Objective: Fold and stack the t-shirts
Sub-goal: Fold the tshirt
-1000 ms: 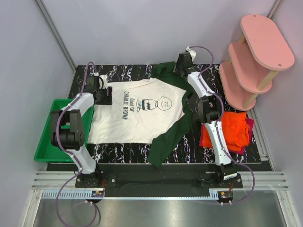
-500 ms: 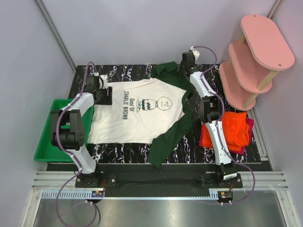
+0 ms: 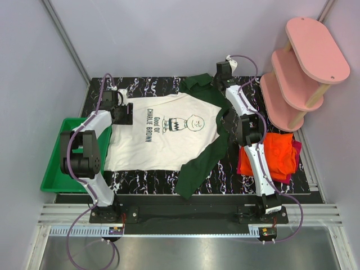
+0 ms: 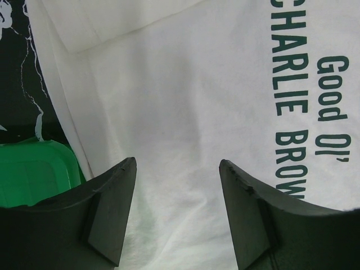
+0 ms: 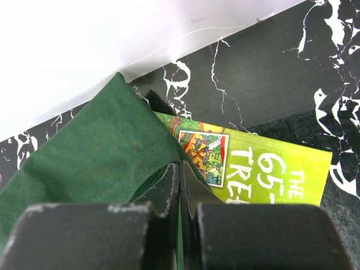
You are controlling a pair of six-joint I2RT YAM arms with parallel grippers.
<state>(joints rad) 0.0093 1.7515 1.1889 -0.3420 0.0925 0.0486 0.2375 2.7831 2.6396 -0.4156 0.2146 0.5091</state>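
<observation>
Three t-shirts in all. One cream-white t-shirt (image 3: 169,140) with dark green sleeves lies spread print-up across the middle of the black marbled table (image 3: 146,87). One orange t-shirt (image 3: 281,152) lies folded at the table's right side on top of one magenta t-shirt (image 3: 243,167) – of that one only a rim shows, the rest covered by the orange cloth and the right arm.

Two tools. The left tool (image 4: 177,169) hangs over the white shirt's left part beside the lettering, its jaws well apart with nothing between them. The right tool (image 5: 180,169) is at the far green sleeve, jaws pressed together on the sleeve's hem, a thin green sliver caught between them.

One green tray (image 3: 53,169) sits at the table's left edge, partly hidden behind the left arm. One green book (image 5: 270,169) lies just beside the pinched sleeve – its near corner tucked under the cloth, its title cut off. One pink shelf (image 3: 304,62) of three tiers stands at the right.
</observation>
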